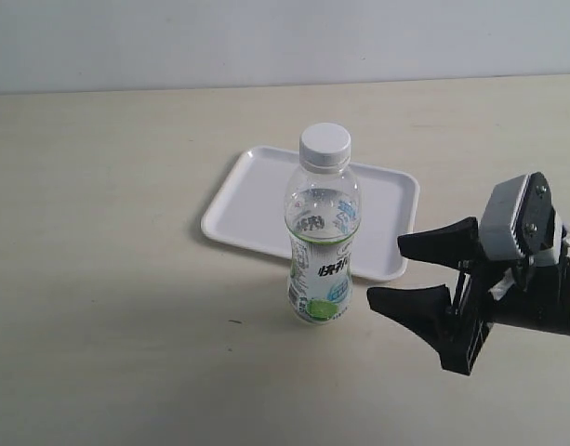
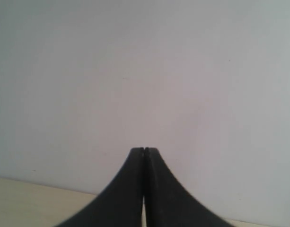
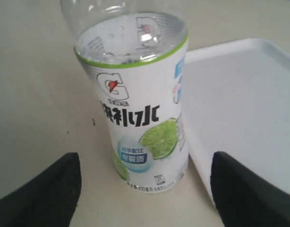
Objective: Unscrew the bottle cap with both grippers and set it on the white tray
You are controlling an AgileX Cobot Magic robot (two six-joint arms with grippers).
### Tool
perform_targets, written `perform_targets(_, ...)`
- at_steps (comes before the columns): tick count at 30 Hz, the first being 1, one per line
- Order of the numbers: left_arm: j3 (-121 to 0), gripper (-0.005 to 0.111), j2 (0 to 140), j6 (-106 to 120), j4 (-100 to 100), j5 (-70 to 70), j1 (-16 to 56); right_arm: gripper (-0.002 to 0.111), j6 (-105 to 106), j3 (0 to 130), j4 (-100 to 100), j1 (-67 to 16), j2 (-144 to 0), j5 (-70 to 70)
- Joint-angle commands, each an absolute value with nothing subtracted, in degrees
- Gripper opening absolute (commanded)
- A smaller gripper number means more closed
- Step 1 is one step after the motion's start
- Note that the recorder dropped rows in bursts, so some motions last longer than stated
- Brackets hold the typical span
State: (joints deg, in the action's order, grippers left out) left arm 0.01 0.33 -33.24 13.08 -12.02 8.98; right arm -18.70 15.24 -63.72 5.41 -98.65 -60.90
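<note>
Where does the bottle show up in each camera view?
Exterior view: the bottle stands upright at centre, before the white tray's near edge.
Left wrist view: not in it.
Right wrist view: the bottle fills the upper middle.
Shared landmark: the white tray beside the bottle.

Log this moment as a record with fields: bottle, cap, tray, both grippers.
bottle: upright on the table, in front of the white tray in the exterior view
bottle cap: on the bottle's neck, not yet removed
white tray: flat on the table, cap not on it
left gripper: jaws shut, holding nothing, bottle not in its view
right gripper: jaws open, facing the bottle's lower half, touching nothing
</note>
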Motion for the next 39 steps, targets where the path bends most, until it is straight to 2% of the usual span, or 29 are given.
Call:
perform_targets(1,0.0,0.0,0.0,-33.38,13.15,-11.84,9.37,0.073,-12.25,15.29,-61.56,5.27,-103.93,-66.51)
perform_targets(7,0.0,0.0,0.0,-33.38,13.15,-11.84,9.37,0.073,-6.41,15.29,-60.37,5.27,-107.93,-69.96)
perform_targets(24,0.0,0.0,0.0,-33.38,13.15,-11.84,9.37,0.073,-1.53,15.29,-57.17,5.27,-108.06,-69.96)
perform_targets(25,0.0,0.0,0.0,-33.38,13.15,-11.84,9.37,0.071,-1.53,15.29,-54.97,5.27,-108.06,-69.96)
perform_targets(27,0.0,0.0,0.0,-33.38,13.15,-11.84,9.37,0.058,-3.43,15.29,-49.31,5.27,-107.7,-69.96)
perform_targets(29,0.0,0.0,0.0,-33.38,13.15,-11.84,9.37,0.029,-14.8,15.29,-47.12,5.27,-106.18,-69.63)
perform_targets(30,0.0,0.0,0.0,-33.38,13.15,-11.84,9.37,0.012,-16.66,15.29,-46.43,5.27,-105.04,-67.7)
perform_targets(31,0.0,0.0,0.0,-33.38,13.15,-11.84,9.37,0.0,-15.24,15.29,-46.4,5.27,-103.64,-65.07)
perform_targets(34,0.0,0.0,0.0,-33.38,13.15,-11.84,9.37,0.0,-17.78,14.36,-43.14,5.41,-98.15,-60.84)
perform_targets(39,0.0,0.0,0.0,-37.05,21.11,-11.84,9.37,0.0,-12.45,3.03,-23.15,5.41,-83.77,-66.23)
